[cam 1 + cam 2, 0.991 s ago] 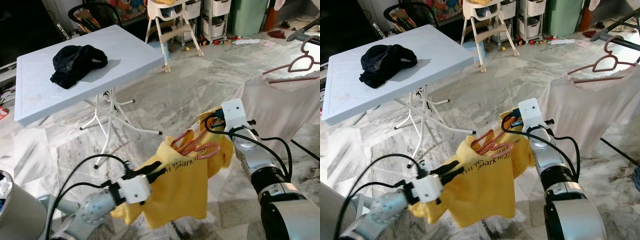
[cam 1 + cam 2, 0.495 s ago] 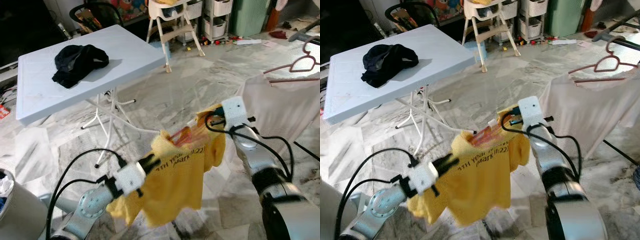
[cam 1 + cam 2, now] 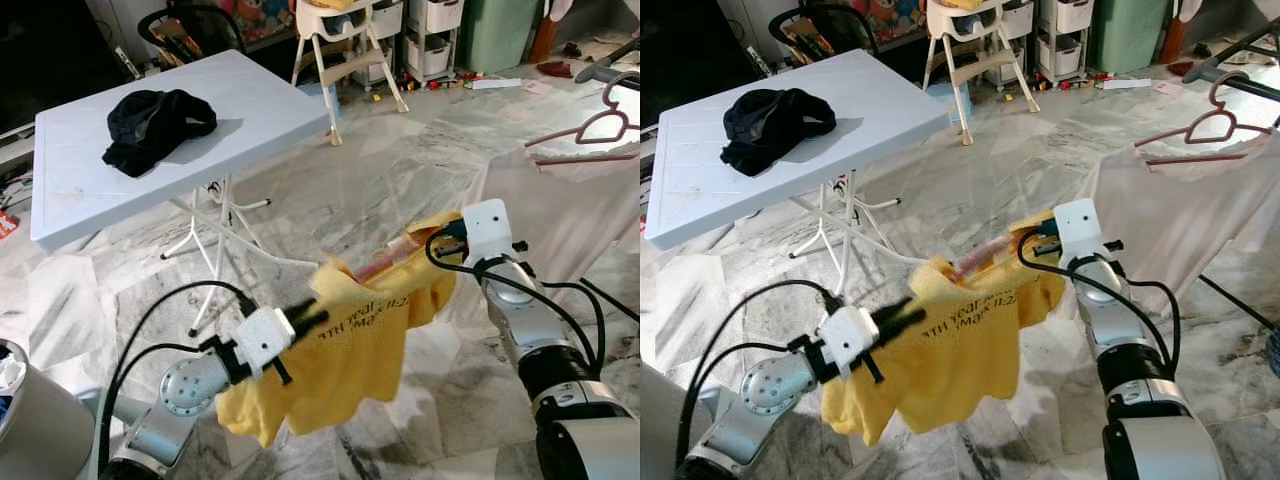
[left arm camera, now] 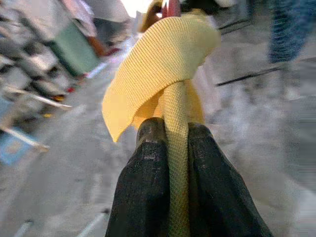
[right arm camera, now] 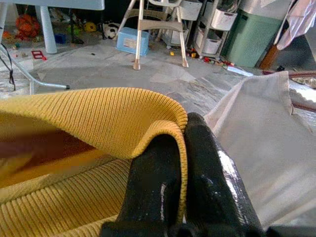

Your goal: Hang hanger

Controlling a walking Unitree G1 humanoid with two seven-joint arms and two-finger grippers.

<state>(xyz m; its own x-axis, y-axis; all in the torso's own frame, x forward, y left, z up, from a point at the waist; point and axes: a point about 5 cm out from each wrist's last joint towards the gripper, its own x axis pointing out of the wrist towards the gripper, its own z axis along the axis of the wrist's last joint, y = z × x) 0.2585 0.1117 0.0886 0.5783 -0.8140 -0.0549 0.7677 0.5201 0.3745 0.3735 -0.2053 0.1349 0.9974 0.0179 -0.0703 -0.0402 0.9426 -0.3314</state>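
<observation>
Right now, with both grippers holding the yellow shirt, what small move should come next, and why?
Probably ease the two grippers a little further apart to stretch the collar. The left gripper and the right gripper are each shut on the yellow shirt, and the pink hanger lies half inside the neck, its hook not free. The rail with the hung white shirt stands to the robot's right.

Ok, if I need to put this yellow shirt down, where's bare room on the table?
The white table is bare right of the black garment and along its near edge. Only its middle is taken up.
</observation>
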